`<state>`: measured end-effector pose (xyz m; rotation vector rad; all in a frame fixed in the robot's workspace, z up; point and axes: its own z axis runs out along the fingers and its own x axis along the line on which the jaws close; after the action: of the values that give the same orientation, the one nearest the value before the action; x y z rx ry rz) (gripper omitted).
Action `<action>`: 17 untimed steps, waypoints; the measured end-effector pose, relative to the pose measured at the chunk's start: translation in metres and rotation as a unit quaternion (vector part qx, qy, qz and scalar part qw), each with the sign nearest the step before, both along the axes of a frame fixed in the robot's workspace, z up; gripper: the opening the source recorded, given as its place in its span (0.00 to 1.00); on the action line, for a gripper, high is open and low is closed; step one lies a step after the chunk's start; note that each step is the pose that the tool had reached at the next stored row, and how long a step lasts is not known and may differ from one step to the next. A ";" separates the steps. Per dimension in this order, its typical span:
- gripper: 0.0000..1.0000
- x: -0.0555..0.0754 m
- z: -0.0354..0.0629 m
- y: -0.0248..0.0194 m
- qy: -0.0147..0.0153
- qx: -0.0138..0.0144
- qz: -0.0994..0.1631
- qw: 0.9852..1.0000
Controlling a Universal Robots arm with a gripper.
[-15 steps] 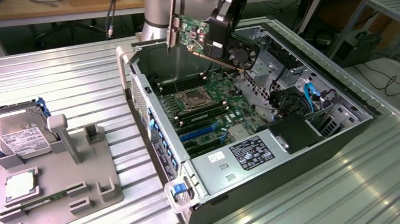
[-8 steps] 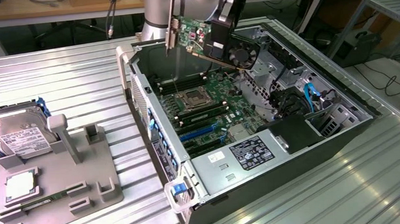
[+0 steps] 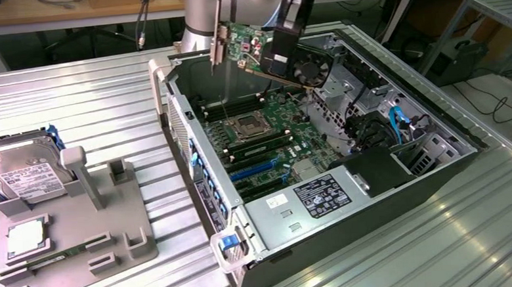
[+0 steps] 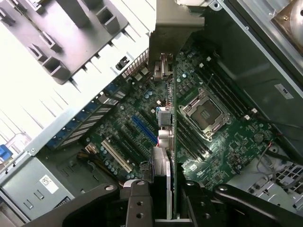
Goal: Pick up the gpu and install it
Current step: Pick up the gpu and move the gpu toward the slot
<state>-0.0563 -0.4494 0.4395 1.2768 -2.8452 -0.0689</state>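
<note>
The gpu, a green card with a silver end bracket and a black round fan, hangs tilted above the back of the open computer case. My gripper is shut on the card's middle. In the wrist view the gpu is seen edge-on between the black fingers, with its bracket at the far end. Below it lies the green motherboard with the bare CPU socket and a blue slot. The card is clear of the board.
A grey fixture tray on the exterior view's left carries a silver hard drive, a RAM stick and a chip. Inside the case sit the power supply, a black shroud and blue cables.
</note>
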 end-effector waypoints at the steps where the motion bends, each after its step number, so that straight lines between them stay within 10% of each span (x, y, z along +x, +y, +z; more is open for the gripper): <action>1: 0.28 0.000 0.0000 0.0000 0.000 0.000 0.004 1.000; 17: 0.28 0.000 0.0000 0.0000 0.000 0.000 0.071 0.997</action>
<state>-0.0563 -0.4494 0.4395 1.4749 -2.7443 -0.0663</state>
